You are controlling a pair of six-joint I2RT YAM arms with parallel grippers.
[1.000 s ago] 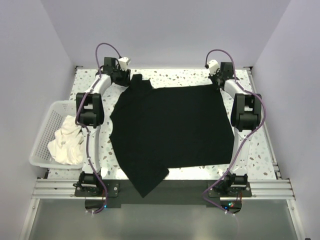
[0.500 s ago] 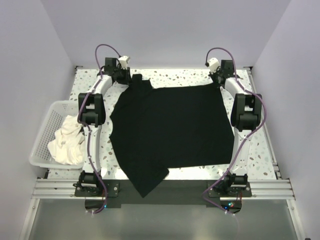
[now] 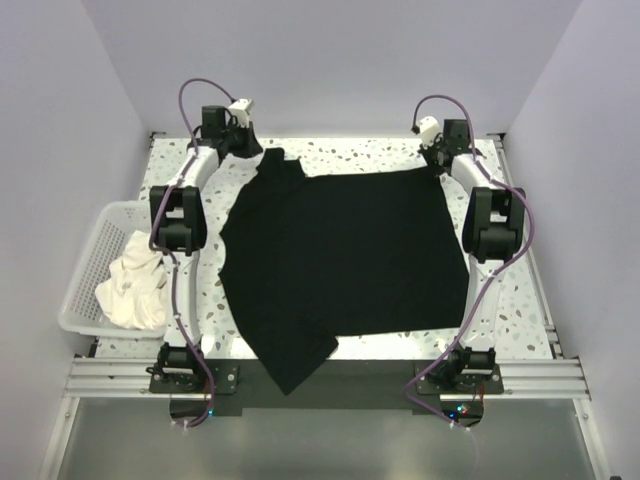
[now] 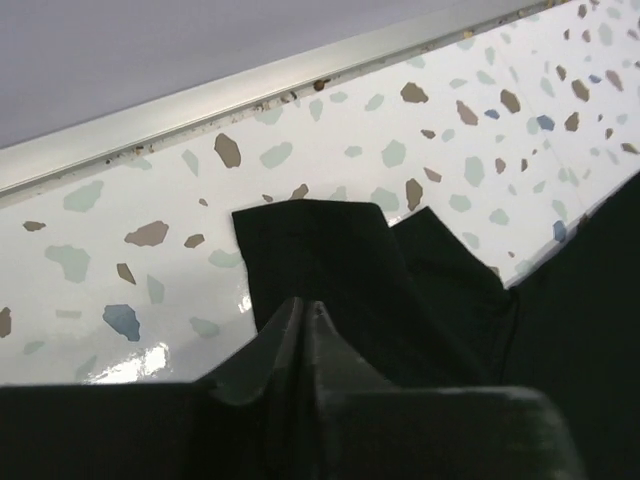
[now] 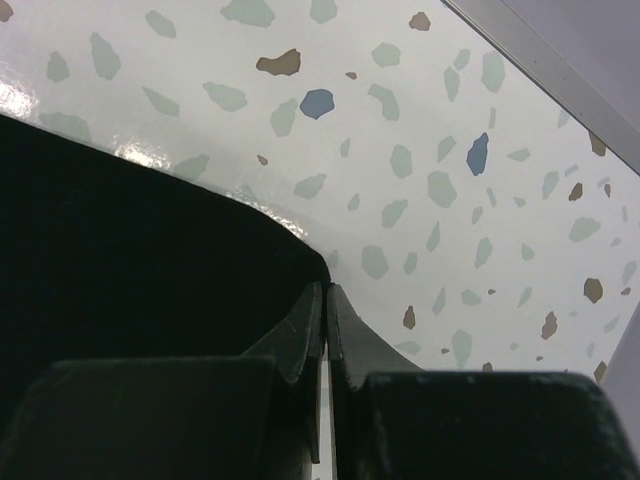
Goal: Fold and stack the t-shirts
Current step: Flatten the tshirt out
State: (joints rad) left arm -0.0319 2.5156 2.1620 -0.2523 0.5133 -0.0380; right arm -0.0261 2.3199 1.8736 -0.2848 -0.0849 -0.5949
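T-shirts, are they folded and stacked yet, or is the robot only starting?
Only starting. Done: the black t-shirt lies spread out on the table, one bottom corner hanging over the near edge. In hand: the left gripper and right gripper are both shut on its far corners. Left to do: no fold shows yet, the white t-shirt sits crumpled in the basket, and nothing is stacked.

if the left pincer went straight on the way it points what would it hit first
Likely the sleeve of the black t-shirt just ahead of the left pincer, then bare table; depth unclear.
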